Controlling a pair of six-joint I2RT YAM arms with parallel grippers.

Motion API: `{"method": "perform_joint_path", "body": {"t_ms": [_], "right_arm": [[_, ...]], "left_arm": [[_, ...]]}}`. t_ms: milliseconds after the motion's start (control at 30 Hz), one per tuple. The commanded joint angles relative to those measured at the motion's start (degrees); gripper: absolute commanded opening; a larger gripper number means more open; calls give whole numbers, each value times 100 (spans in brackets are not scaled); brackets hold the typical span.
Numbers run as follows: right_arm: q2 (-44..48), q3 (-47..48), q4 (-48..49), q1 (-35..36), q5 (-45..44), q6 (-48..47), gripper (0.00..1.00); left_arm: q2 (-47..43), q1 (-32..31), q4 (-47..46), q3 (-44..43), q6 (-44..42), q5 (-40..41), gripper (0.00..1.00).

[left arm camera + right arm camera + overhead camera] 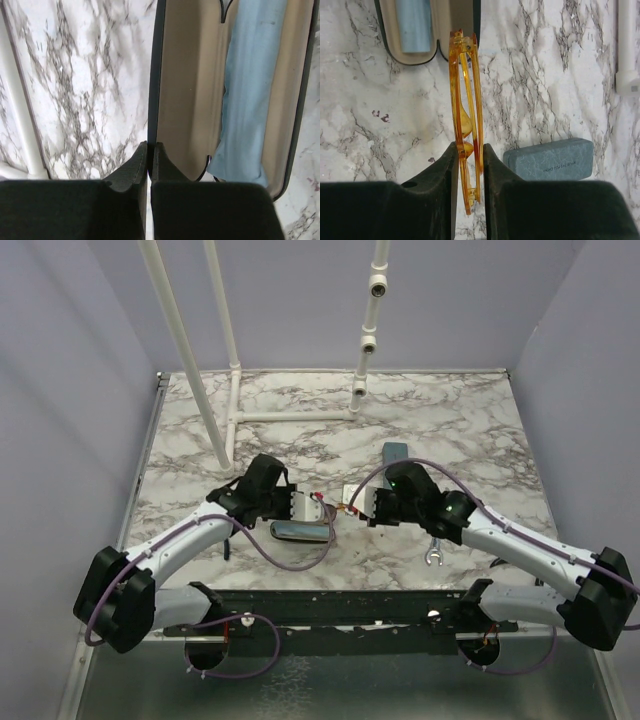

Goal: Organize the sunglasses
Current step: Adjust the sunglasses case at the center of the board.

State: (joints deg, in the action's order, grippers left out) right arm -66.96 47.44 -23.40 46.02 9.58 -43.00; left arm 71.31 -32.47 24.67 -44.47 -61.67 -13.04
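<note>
The right claw [470, 148] is clamped on the folded translucent yellow-orange plastic sunglasses [454, 90] and holds them edge-on over the white marble tabletop [545, 75]. They sit just beside the rounded end of the open black oval case [438, 25], which has a beige lining and a pale blue cloth [413, 25] lying inside. The left claw [150, 148] is pinched together on that case's dark side wall. A closed blue-grey oblong case [550, 159] lies well apart from the black case, on the far side of the sunglasses.
</note>
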Motion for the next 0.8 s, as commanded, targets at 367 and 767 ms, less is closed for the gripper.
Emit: {"method": "perform_joint_path", "body": {"t_ms": [367, 767], "right_arm": [[-627, 2, -39, 1233, -856, -179, 18], [18, -628, -39, 1699, -1227, 411, 18]], "left_arm": [[-552, -1392, -3489, 1710, 930, 769, 0], [-887, -1482, -4378, 2370, 740, 512, 0]]}}
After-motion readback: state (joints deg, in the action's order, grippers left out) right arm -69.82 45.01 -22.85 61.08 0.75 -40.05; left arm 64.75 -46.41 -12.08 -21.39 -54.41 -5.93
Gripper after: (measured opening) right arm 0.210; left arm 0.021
